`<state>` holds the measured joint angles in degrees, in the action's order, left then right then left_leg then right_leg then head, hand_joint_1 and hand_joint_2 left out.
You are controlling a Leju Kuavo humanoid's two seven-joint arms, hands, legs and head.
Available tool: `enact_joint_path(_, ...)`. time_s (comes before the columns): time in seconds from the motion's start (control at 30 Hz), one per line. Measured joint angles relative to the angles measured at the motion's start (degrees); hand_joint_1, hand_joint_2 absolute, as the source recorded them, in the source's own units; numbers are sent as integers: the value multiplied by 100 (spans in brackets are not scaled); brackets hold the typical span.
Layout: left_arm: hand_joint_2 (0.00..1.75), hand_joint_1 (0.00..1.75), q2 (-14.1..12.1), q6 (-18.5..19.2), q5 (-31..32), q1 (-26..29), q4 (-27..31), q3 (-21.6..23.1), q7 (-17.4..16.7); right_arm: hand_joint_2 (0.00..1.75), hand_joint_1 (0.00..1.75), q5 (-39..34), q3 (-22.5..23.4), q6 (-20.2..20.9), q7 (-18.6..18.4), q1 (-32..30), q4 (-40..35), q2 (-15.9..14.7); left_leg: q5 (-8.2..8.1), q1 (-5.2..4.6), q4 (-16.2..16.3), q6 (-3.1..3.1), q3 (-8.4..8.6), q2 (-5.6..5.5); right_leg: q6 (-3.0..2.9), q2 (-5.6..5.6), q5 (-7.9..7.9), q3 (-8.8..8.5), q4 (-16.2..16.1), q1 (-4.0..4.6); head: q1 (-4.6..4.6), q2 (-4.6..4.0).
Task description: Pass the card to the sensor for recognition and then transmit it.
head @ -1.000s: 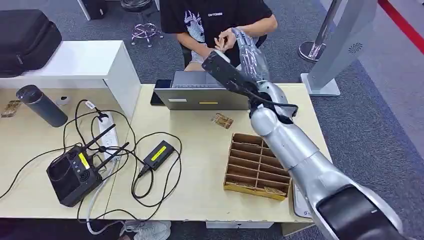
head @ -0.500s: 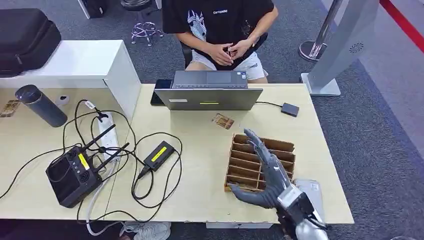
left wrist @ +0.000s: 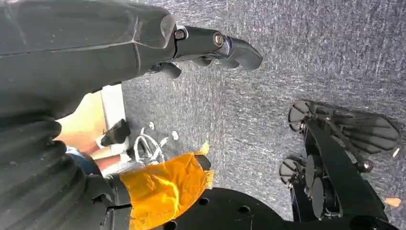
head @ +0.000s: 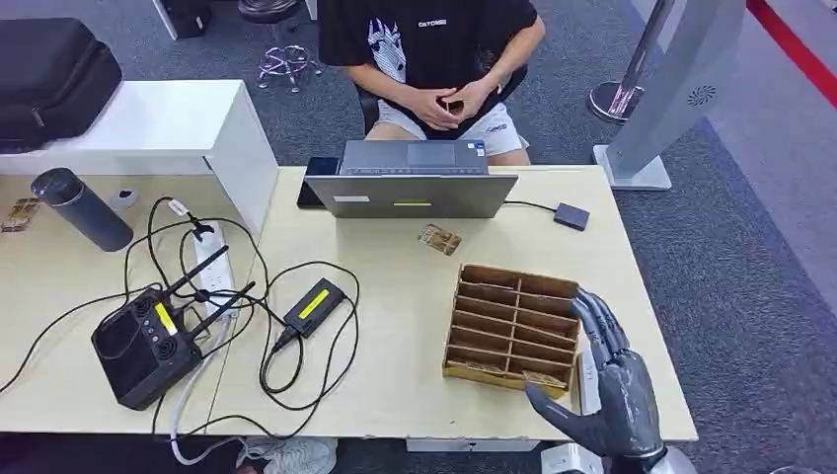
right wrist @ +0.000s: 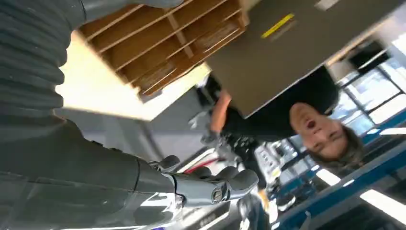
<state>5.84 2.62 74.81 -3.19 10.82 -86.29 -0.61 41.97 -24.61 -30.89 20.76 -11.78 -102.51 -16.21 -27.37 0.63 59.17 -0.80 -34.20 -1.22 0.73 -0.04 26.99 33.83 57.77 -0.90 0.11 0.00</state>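
since half a second ago the right hand (head: 610, 390) is sliding from over the wooden divider tray (head: 510, 327) to its 4 o'clock side, fingers (head: 595, 321) spreading apart, gripping nothing. left hand (left wrist: 210, 45) is hanging over carpet, fingers apart. card (head: 439, 239) is lying at the tray's 11 o'clock, near the laptop (head: 411, 184).

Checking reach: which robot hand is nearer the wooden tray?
Right. The right robot hand sits open at the tray's right edge. The left robot hand hangs over grey carpet beside the desk.
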Motion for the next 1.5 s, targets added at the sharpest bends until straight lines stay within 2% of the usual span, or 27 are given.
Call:
enact_joint_path(0.17,175,0,-7,46,204,0,0,0,2,175,0,1027,-409,-150,-569,13,207,-541,0,-1,0,1,-3,-3,0,-3,0,-1,0,-1,0,0)
enact_joint_path(0.33,175,0,-28,83,403,-3,0,-28,0,175,0,1932,-752,237,-1097,125,356,-1138,-1,-2,1,2,-2,-2,1,-2,0,0,-1,-2,0,0)
enact_joint_path(0.47,175,0,-39,101,440,-1,0,-76,2,175,0,1966,-874,409,-1217,165,406,-1528,-2,-2,2,3,-2,-2,1,-2,0,0,-1,-2,0,0)
enact_joint_path(0.67,175,0,-44,105,453,-3,0,-140,2,175,0,1726,-999,630,-1289,196,422,-1812,-2,-2,1,3,-1,-2,0,-2,0,0,0,-2,-2,0)
enact_joint_path(0.83,175,0,-42,105,440,-3,0,-155,2,175,0,1884,-1066,402,-1464,228,446,-1828,-2,-2,1,3,-1,-1,0,-2,0,0,0,-1,-2,0)
enact_joint_path(0.97,175,0,-26,94,442,-3,0,-155,2,175,0,2163,-1143,99,-1610,346,651,-1633,-2,-1,1,3,0,-1,0,-1,0,0,0,-1,-2,0)
enact_joint_path(1.17,175,0,-20,90,486,-4,0,-155,2,175,0,2277,-1270,-109,-1678,495,1008,-1349,-1,-2,1,3,0,-1,0,-1,0,-1,1,-1,-2,0)
enact_joint_path(1.5,175,0,-13,46,503,-1,0,-157,2,175,0,2270,-1412,-128,-1680,656,1388,-1052,-2,-1,1,3,-1,-1,0,-1,0,-1,1,-1,0,0)
